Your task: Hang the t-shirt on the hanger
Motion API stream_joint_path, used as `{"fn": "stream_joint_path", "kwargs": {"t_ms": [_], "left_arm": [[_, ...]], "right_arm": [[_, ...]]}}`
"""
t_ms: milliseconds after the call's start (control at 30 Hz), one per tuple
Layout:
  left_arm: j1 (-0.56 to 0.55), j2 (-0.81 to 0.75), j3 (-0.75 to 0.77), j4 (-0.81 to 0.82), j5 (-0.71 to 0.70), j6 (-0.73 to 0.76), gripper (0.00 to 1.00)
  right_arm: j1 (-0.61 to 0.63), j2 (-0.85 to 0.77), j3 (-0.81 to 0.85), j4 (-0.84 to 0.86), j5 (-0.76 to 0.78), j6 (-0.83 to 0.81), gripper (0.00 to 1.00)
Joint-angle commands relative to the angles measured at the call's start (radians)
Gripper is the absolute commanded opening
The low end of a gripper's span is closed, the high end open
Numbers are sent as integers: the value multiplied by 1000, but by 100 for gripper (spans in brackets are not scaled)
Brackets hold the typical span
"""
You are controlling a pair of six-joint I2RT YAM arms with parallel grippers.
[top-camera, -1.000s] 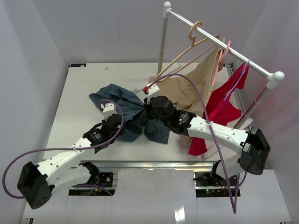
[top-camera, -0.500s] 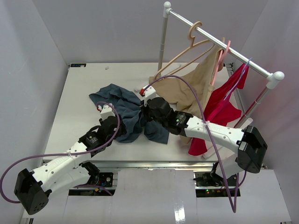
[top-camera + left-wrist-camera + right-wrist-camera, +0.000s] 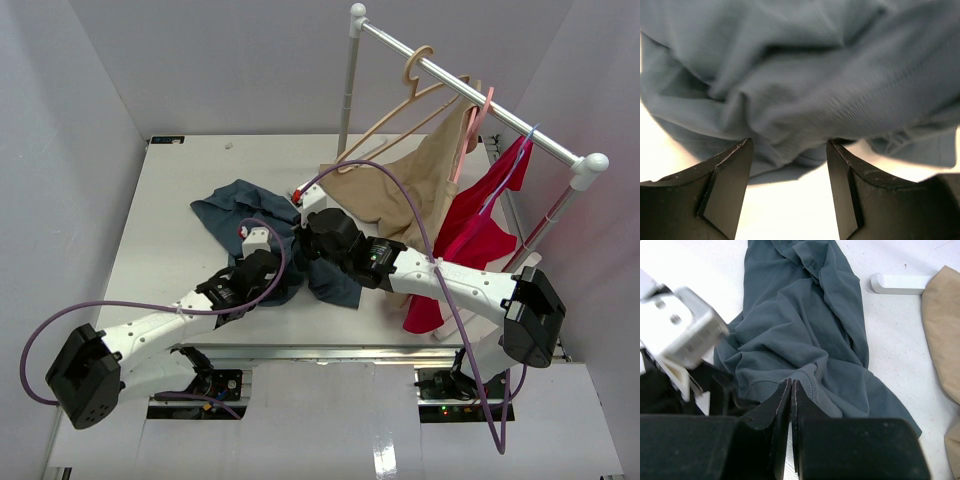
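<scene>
Lying t-shirt [image 3: 235, 205]: crumpled on bench [image 3: 180, 180] centre, betw. arms.
L pincer [image 3: 789, 150]: spread, at shirt's near edge.
R pincer [image 3: 791, 385]: pressed together, pinching t-shirt fold.
Hanger [image 3: 412, 72]: hooked on rail [image 3: 555, 139], rear R.

Left arm [image 3: 160, 330] reaches from near left diagonally toward centre, wrist low. Left gripper [image 3: 788, 145] has its fingers spread apart, with nothing clamped. Right arm [image 3: 455, 285] stretches from near right leftward to centre, forearm low; right gripper [image 3: 791, 383] has its fingers pressed together, pinching a t-shirt [image 3: 805, 330] fold at the tips.
</scene>
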Motion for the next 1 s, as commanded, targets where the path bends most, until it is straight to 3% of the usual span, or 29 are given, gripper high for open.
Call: {"fn": "stream_joint_path", "kwargs": {"t_ms": [0, 133, 367, 667, 733, 867, 967], "left_arm": [[-79, 19, 8, 36, -104, -16, 73], [-126, 32, 26, 37, -176, -45, 78], [-133, 122, 57, -19, -332, -156, 78], [-133, 191, 90, -35, -440, -200, 65], [-134, 207, 104, -34, -442, -199, 55], [-134, 204, 115, -48, -413, -178, 18], [-133, 157, 122, -132, -382, -184, 0]], "right_arm": [[6, -6, 58, 27, 28, 4, 8], [4, -6, 76, 22, 40, 4, 8], [4, -30, 82, 22, 36, 1, 8], [6, -62, 44, 30, 26, 1, 8], [7, -68, 33, 37, 24, 1, 8], [7, -76, 16, 39, 38, -1, 8], [2, -83, -14, 45, 57, 0, 8]]}}
